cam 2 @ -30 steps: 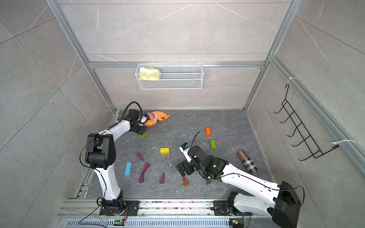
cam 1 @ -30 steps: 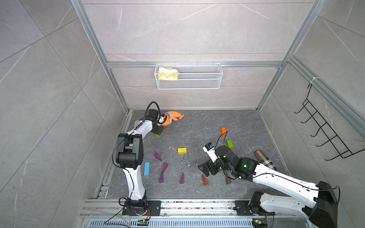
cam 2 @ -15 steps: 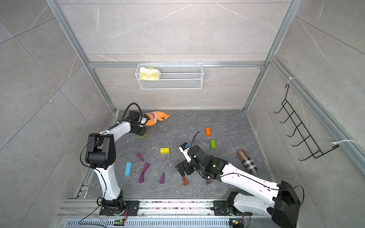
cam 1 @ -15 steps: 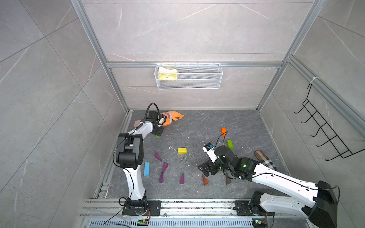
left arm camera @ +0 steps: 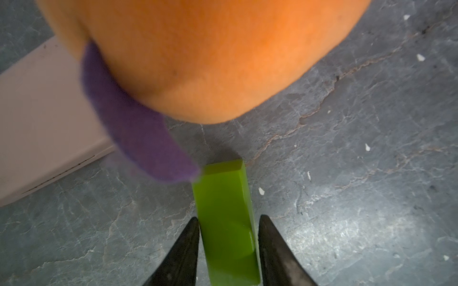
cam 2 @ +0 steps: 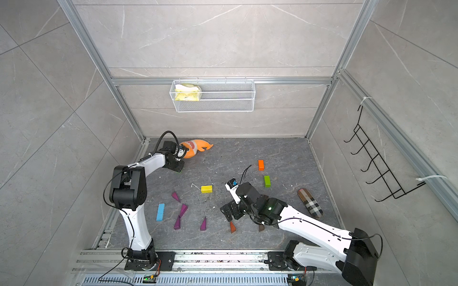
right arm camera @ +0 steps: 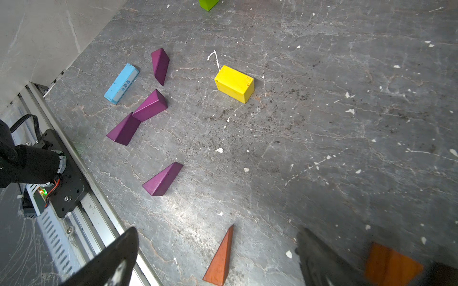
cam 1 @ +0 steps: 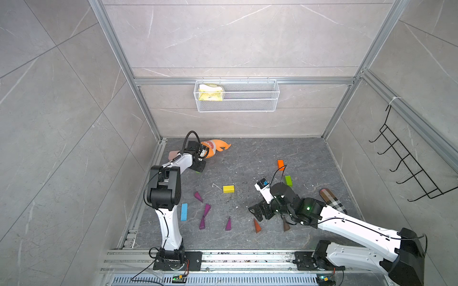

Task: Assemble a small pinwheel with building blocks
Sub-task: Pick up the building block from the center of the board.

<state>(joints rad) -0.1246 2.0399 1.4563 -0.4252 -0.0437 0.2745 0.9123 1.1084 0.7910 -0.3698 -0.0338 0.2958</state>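
Note:
A green brick point(left arm camera: 226, 222) lies flat on the grey floor beside the plush shark, and my left gripper point(left arm camera: 228, 219) is shut on it, one black finger against each long side. In both top views that gripper point(cam 1: 199, 168) point(cam 2: 179, 168) sits low at the back left and hides the brick. My right gripper point(right arm camera: 218, 231) point(cam 1: 256, 214) hangs open just above an orange-brown wedge point(right arm camera: 220, 257) point(cam 1: 257, 225). A brown wedge point(cam 1: 286, 226) lies under its arm. Several purple wedges point(cam 1: 207, 209), a light-blue bar point(cam 1: 184, 211), a yellow brick point(cam 1: 228, 188), an orange brick point(cam 1: 280, 164) and another green brick point(cam 1: 288, 180) lie scattered.
The orange plush shark point(cam 1: 215, 147) point(left arm camera: 198, 49) presses close to the left gripper, with a pink case point(cam 1: 172, 154) behind it by the left wall. A plaid case point(cam 1: 332, 200) lies at the right. A wire basket point(cam 1: 236, 95) and a hook rack point(cam 1: 409, 168) hang on the walls.
The left gripper has settled over the green brick by the shark and narrowed its jaws onto it. The right arm has stayed where it was, jaws wide.

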